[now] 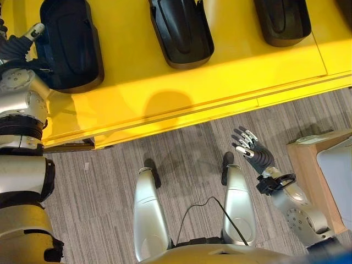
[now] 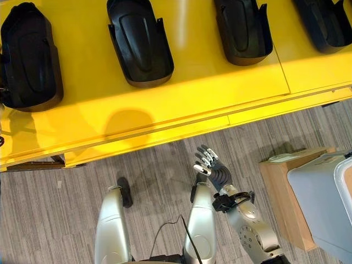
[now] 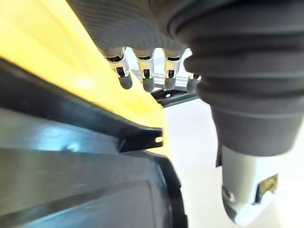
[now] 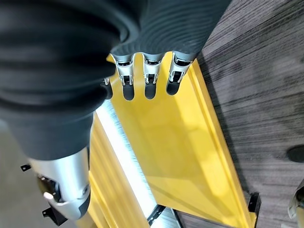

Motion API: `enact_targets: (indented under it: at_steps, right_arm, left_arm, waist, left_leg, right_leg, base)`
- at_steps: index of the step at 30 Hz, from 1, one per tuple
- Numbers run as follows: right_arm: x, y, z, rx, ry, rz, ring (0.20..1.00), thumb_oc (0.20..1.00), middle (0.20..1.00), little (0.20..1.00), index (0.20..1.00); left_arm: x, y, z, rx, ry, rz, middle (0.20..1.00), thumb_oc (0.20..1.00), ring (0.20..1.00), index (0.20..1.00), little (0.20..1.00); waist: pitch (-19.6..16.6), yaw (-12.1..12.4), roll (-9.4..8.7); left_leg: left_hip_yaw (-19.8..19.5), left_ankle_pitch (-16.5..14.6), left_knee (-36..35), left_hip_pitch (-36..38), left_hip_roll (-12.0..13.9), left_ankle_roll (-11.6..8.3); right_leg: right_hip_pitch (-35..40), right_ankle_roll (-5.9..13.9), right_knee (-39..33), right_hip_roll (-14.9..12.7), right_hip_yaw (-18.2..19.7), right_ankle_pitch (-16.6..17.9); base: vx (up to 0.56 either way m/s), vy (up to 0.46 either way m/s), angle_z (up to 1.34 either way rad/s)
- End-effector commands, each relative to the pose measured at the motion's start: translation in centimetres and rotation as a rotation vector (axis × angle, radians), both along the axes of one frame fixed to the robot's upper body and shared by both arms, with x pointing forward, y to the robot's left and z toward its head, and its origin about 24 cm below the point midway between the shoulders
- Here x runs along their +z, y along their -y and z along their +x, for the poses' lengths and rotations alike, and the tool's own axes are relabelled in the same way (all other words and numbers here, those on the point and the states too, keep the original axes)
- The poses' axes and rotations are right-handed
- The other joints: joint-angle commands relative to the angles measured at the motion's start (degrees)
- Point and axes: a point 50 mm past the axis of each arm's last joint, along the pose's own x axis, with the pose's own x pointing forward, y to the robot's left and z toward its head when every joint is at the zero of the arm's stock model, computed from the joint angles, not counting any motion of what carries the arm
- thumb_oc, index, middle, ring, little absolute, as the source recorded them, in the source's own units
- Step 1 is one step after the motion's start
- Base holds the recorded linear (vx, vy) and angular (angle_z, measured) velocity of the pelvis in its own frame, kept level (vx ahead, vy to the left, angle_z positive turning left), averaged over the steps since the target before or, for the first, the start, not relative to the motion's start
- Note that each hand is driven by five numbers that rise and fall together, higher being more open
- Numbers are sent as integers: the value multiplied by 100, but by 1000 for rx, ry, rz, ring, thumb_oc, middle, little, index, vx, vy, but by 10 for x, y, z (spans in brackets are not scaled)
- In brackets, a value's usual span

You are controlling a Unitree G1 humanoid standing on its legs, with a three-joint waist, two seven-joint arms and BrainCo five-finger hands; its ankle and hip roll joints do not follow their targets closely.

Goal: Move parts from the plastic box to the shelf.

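1. Your left hand (image 1: 34, 32) hovers over the leftmost black part (image 1: 70, 41) on the yellow shelf (image 1: 165, 93), fingers (image 3: 147, 78) relaxed, holding nothing.
2. Your right hand (image 2: 215, 168) hangs below the shelf, fingers loosely spread, empty.

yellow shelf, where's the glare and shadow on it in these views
Left eye view: a round dark shadow falls on the yellow shelf near its front edge, below the black parts. Right eye view: a pale glare streak runs between two parts. Right wrist view: a bright white band crosses the yellow.
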Motion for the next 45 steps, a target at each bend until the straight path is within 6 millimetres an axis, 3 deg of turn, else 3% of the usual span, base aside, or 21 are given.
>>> enact_targets:
  at_steps: [1, 11, 19, 24, 28, 29, 31, 32, 39, 45]
  right_arm:
    - [14, 12, 4, -35, 91, 5, 1000, 1000, 1000, 1000, 1000]
    - [13, 13, 5, -37, 86, 3, 1000, 1000, 1000, 1000, 1000]
    - [10, 15, 2, -51, 87, 12, 1000, 1000, 1000, 1000, 1000]
    - [8, 17, -1, -76, 91, 30, 1000, 1000, 1000, 1000, 1000]
    - [10, 20, 0, -98, 107, 28, 1000, 1000, 1000, 1000, 1000]
    - [10, 20, 0, -97, 106, 27, 1000, 1000, 1000, 1000, 1000]
    - [14, 22, 2, -112, 126, 25, 1000, 1000, 1000, 1000, 1000]
    - [15, 23, 3, -115, 134, 27, 1000, 1000, 1000, 1000, 1000]
    - [23, 24, 8, -124, 171, 25, 1000, 1000, 1000, 1000, 1000]
    - [23, 29, 6, -142, 179, 7, 1000, 1000, 1000, 1000, 1000]
  left_arm:
    - [42, -26, -25, 98, 155, 13, 1000, 1000, 1000, 1000, 1000]
    - [49, -27, -27, 93, 156, 37, 1000, 1000, 1000, 1000, 1000]
    - [50, -7, -28, -5, 146, 238, 1000, 1000, 1000, 1000, 1000]
    - [33, 21, -42, -113, 166, 425, 1000, 1000, 1000, 1000, 1000]
    - [1, 39, -64, -166, 186, 488, 1000, 1000, 1000, 1000, 1000]
    - [1, 39, -64, -165, 185, 487, 1000, 1000, 1000, 1000, 1000]
    - [-31, 51, -82, -213, 184, 470, 1000, 1000, 1000, 1000, 1000]
    - [-39, 57, -85, -245, 182, 465, 1000, 1000, 1000, 1000, 1000]
    - [-90, 94, -105, -511, 180, 239, 1000, 1000, 1000, 1000, 1000]
    - [-128, 108, -124, -624, 97, 81, 1000, 1000, 1000, 1000, 1000]
  waist:
    - [-302, 19, 22]
    - [-346, 38, 79]
    - [-363, 81, 120]
    - [-349, 181, 103]
    - [-345, 239, 93]
    - [-346, 230, 94]
    - [-371, 300, 98]
    - [-369, 317, 104]
    - [-531, 418, 185]
    - [-833, 444, 285]
  left_leg:
    - [-149, 129, -493, 384, 18, -115]
    - [-106, 139, -577, 626, 7, -146]
    - [-119, 168, -629, 735, 14, -149]
    - [-132, 185, -692, 822, 20, -151]
    - [-130, 196, -780, 944, 33, -163]
    - [-131, 197, -781, 944, 33, -163]
    - [-117, 227, -933, 1134, 42, -174]
    - [-107, 388, -1021, 1135, 25, -136]
    - [-63, 654, -1802, 1912, 88, -167]
    - [62, 961, -2650, 2547, 186, -146]
  right_leg:
    - [246, -27, 529, -383, 98, -569]
    - [503, 2, 433, -408, 56, -560]
    - [637, 7, 372, -405, 33, -545]
    - [734, -22, 334, -392, 2, -565]
    - [840, -41, 303, -389, -33, -578]
    - [842, -41, 303, -389, -35, -578]
    - [1005, -51, 185, -359, -53, -545]
    - [1010, -83, 83, -356, -62, -395]
    - [1730, -31, -606, -293, -243, -190]
    - [2192, 29, -1282, -140, -364, 16]
  base:
    - [0, 0, 0]
    - [0, 0, 0]
    - [0, 0, 1]
    - [0, 0, 0]
    - [0, 0, 0]
    - [0, 0, 0]
    - [0, -5, 8]
    - [-33, -3, 6]
    - [47, -25, 3]
    - [69, -23, -8]
